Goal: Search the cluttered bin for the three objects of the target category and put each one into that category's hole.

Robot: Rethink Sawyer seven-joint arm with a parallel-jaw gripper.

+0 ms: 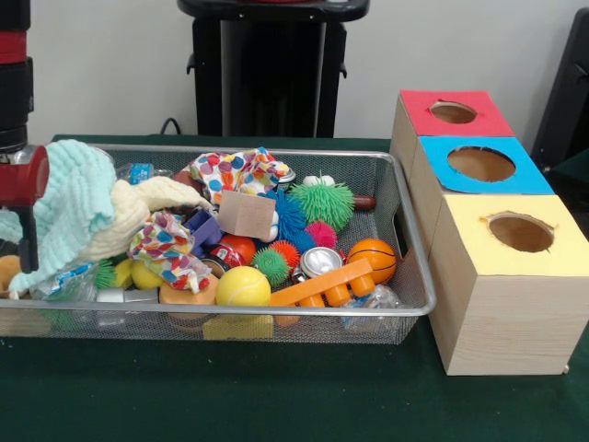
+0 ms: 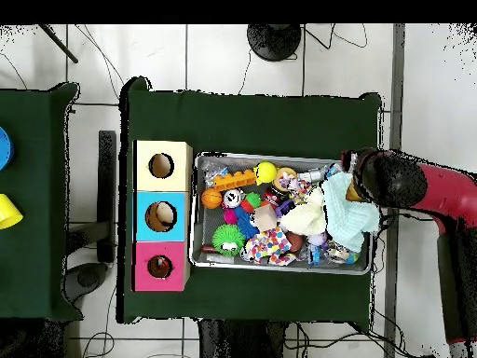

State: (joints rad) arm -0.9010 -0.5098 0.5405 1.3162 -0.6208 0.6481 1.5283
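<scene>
A wire mesh bin (image 1: 419,241) is packed with toys and cloths. Among them are a yellow ball (image 1: 243,287), an orange basketball (image 1: 372,258), a green spiky ball (image 1: 322,203), a wooden block (image 1: 246,215), an orange toy brick (image 1: 324,284) and polka-dot cloths (image 1: 237,170). A mint cloth (image 1: 74,203) and a cream cloth (image 1: 143,207) are heaped at the bin's left end. My gripper (image 1: 27,253) is down at that end, right against the mint cloth. In the overhead view the arm (image 2: 396,177) covers the bin's right end above the mint cloth (image 2: 354,219).
Three wooden boxes with round holes stand in a row beside the bin: red top (image 1: 488,118), blue top (image 1: 531,178), yellow top (image 1: 469,241). From above they line the bin's left side (image 2: 175,216). A green cloth covers the table (image 1: 276,396).
</scene>
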